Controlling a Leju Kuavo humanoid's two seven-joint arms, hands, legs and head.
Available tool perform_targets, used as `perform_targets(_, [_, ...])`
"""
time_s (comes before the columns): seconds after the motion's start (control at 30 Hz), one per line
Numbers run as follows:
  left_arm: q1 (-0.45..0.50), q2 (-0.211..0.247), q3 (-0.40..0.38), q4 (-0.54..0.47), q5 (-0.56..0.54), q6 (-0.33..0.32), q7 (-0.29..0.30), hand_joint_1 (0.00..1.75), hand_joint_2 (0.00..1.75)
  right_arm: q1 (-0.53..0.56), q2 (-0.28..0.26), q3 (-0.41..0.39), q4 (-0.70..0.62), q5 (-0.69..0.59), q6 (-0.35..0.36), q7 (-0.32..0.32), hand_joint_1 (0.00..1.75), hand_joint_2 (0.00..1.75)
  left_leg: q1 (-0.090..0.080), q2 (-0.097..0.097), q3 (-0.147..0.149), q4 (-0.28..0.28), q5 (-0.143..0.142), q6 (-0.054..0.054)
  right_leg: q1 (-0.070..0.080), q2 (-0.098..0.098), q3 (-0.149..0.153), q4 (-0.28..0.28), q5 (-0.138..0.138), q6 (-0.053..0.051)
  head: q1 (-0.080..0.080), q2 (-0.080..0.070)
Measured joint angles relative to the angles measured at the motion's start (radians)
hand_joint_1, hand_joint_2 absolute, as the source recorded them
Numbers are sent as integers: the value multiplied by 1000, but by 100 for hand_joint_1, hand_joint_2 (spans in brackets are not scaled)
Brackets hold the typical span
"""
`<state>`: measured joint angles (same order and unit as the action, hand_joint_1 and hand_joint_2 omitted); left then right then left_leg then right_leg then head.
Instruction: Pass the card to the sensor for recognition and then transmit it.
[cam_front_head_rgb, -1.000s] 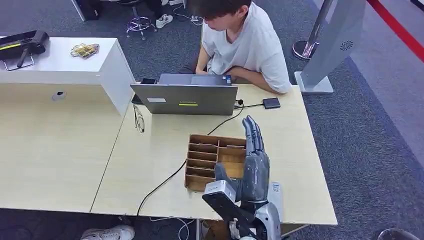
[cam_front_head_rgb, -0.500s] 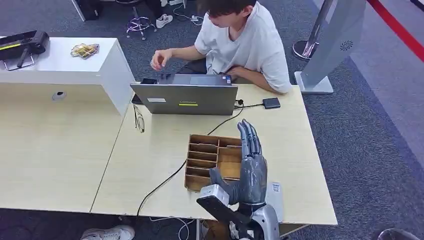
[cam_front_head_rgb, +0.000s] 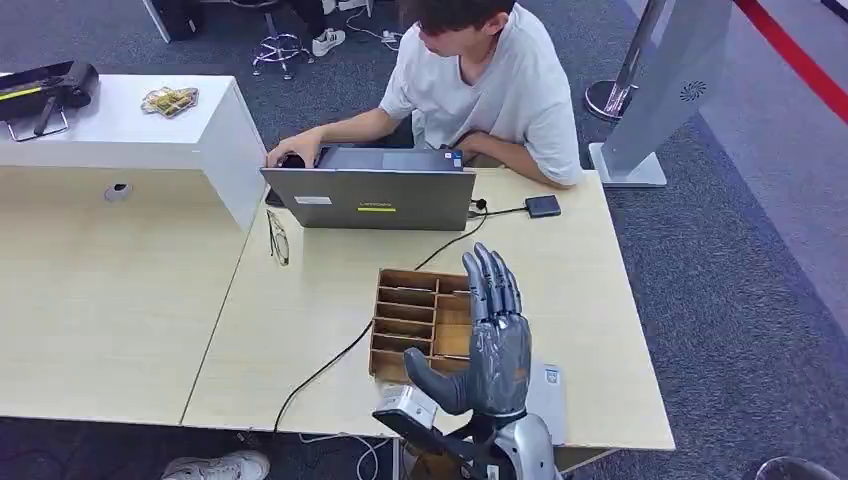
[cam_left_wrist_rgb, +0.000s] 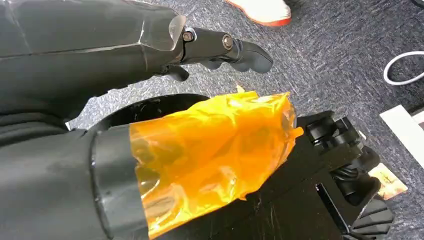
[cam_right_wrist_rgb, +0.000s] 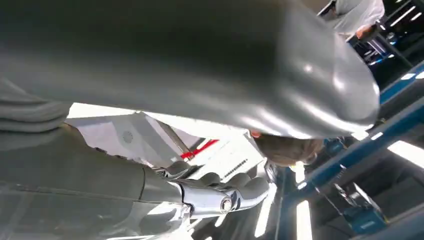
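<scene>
My right hand is raised above the near edge of the light wooden table, fingers straight and together, thumb spread to the side, nothing in it. In the right wrist view the thick thumb and the fingers stand apart with no card between them. A flat white card-like piece lies on the table just behind and right of the hand, partly hidden by it. A small black device on a cable lies at the far side beside the laptop. My left hand hangs over carpet, its fingers stretched out and holding nothing.
A wooden compartment box sits just left of my right hand, with a black cable running past it. A person sits behind the laptop, one hand at its left corner. A white cabinet stands at the far left and glasses lie near the laptop.
My right hand has drifted left and toward the near edge, still spread. The person's arm has reached over to the laptop's left corner.
</scene>
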<state>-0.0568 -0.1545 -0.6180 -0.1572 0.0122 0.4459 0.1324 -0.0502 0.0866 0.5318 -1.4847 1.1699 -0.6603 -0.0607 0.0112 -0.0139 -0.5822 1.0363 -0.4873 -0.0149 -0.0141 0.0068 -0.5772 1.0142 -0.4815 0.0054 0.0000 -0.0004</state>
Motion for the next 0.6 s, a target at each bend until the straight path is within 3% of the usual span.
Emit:
perform_targets(0.5, [0, 0, 1, 0, 10, 0, -2, 0, 0, 13, -23, 19, 31, 87, -10, -2, 0, 0, 0, 0, 0, 0, 0, 0, 0, 0, 0, 0, 0, 0, 0, 0])
perform_targets(0.53, [0, 0, 1, 0, 11, 0, -2, 0, 0, 16, -24, 19, 32, 89, -10, -2, 0, 175, 0, 0, 0, 0, 0, 0, 0, 0, 0, 0, 0, 0, 0, 0])
perform_targets(0.6, [0, 0, 2, 0, 12, 0, -3, 0, 0, 20, -27, 19, 34, 95, -10, -2, 0, 175, 0, 0, 0, 0, 0, 0, 0, 0, 0, 0, 0, 0, 0, 0])
